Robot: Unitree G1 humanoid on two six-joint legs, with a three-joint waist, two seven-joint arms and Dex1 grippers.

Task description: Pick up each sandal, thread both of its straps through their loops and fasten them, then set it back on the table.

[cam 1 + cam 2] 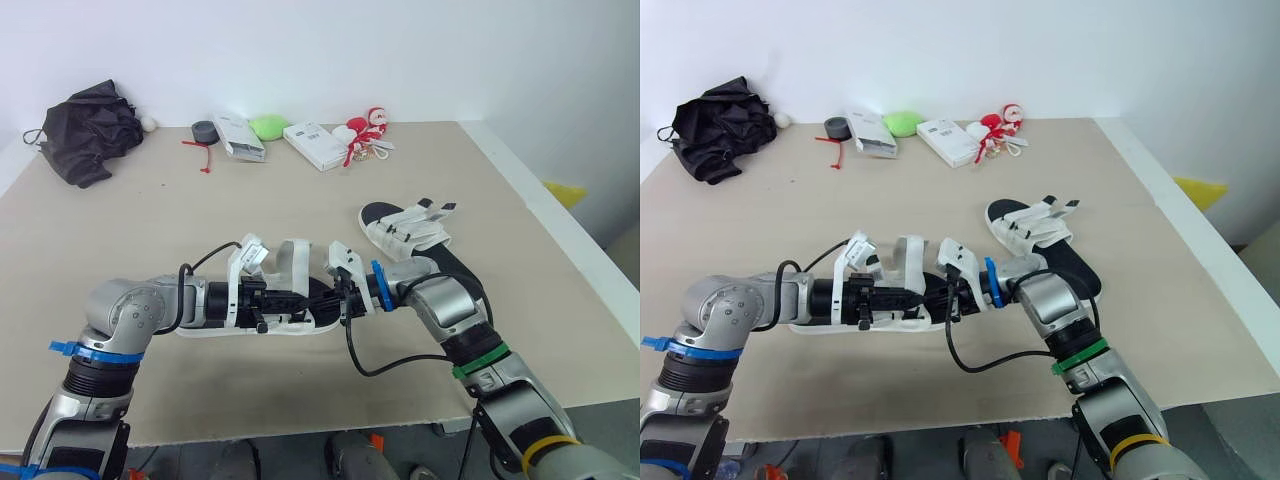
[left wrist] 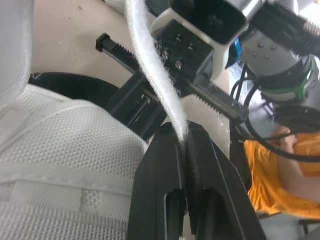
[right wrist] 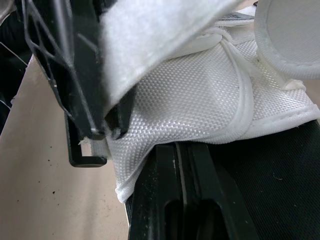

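One sandal (image 1: pixel 292 262), white-strapped on a black sole, is held just above the table's front middle between my two grippers. My left gripper (image 1: pixel 288 298) reaches in from the left and is shut on the edge of a white strap (image 2: pixel 150 70); the pinch shows in the left wrist view (image 2: pixel 185 136). From the right, my right gripper (image 1: pixel 338 296) is shut on the sandal's white mesh upper (image 3: pixel 200 105) at the sole's edge. The second sandal (image 1: pixel 408 232) lies on the table behind my right arm, its straps loose and sticking up.
Along the table's far edge lie a black bag (image 1: pixel 90 130), a tape roll (image 1: pixel 204 131), two white boxes (image 1: pixel 240 137) (image 1: pixel 313 145), a green object (image 1: pixel 267 126) and a red-white toy (image 1: pixel 365 128). The table's right edge (image 1: pixel 540 215) runs close to the second sandal.
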